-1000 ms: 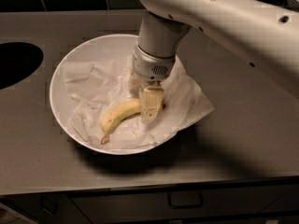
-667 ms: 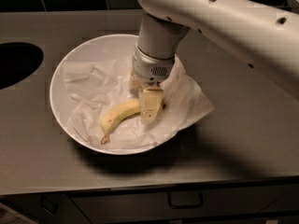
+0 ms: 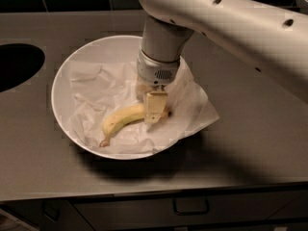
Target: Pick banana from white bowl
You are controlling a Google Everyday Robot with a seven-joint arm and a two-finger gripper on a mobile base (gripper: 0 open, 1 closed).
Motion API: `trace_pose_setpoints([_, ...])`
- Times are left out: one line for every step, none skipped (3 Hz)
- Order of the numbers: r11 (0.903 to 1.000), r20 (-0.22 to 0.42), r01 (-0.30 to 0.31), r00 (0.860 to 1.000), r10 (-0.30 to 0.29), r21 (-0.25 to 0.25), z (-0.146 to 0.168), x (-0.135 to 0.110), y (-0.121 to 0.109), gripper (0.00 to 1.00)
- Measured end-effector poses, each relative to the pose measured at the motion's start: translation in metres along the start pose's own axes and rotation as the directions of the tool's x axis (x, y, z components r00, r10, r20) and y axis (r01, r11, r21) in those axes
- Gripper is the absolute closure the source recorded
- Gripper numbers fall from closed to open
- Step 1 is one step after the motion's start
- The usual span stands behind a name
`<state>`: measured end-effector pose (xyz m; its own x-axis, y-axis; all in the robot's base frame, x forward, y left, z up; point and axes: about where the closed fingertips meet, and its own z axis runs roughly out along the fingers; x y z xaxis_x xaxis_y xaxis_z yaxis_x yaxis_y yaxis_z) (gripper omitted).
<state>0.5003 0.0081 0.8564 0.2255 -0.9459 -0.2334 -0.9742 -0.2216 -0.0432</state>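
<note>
The banana (image 3: 122,121) is small, yellow and curved. It lies in the white bowl (image 3: 62,78) on crumpled white paper, with its brownish stem end at the lower left. My gripper (image 3: 153,110) reaches straight down into the bowl from the white arm and sits at the banana's right end, partly covering that end. The banana rests on the paper and is not lifted.
The bowl stands on a grey counter (image 3: 250,148). The white paper (image 3: 199,107) hangs over the bowl's right rim. A dark round opening (image 3: 17,64) is in the counter at the left. A drawer handle (image 3: 191,207) shows below the front edge.
</note>
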Motion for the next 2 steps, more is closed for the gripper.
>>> trace_pose_setpoints([0.9998,-0.013,-0.001,1.0,0.001,0.021,-0.007,-0.004,0.002,0.37])
trace_pose_setpoints([0.9984,-0.034,0.021,0.999,-0.019,0.053,-0.019,-0.018,0.004,0.38])
